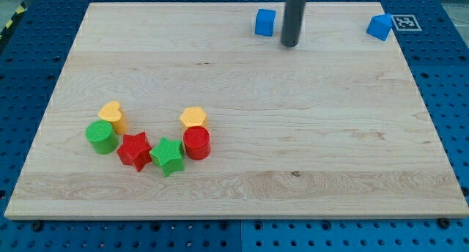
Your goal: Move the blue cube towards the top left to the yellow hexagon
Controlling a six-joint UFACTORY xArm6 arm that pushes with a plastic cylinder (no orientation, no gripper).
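The blue cube stands near the view's top, just left of my tip, with a small gap between them. The dark rod comes down from the top edge. The yellow hexagon sits at the lower left of the wooden board, touching the red cylinder below it. The cube is far up and to the right of the hexagon.
A second blue block, wedge-like, lies at the top right corner. Near the hexagon are a yellow heart, a green cylinder, a red star and a green star. Blue pegboard surrounds the board.
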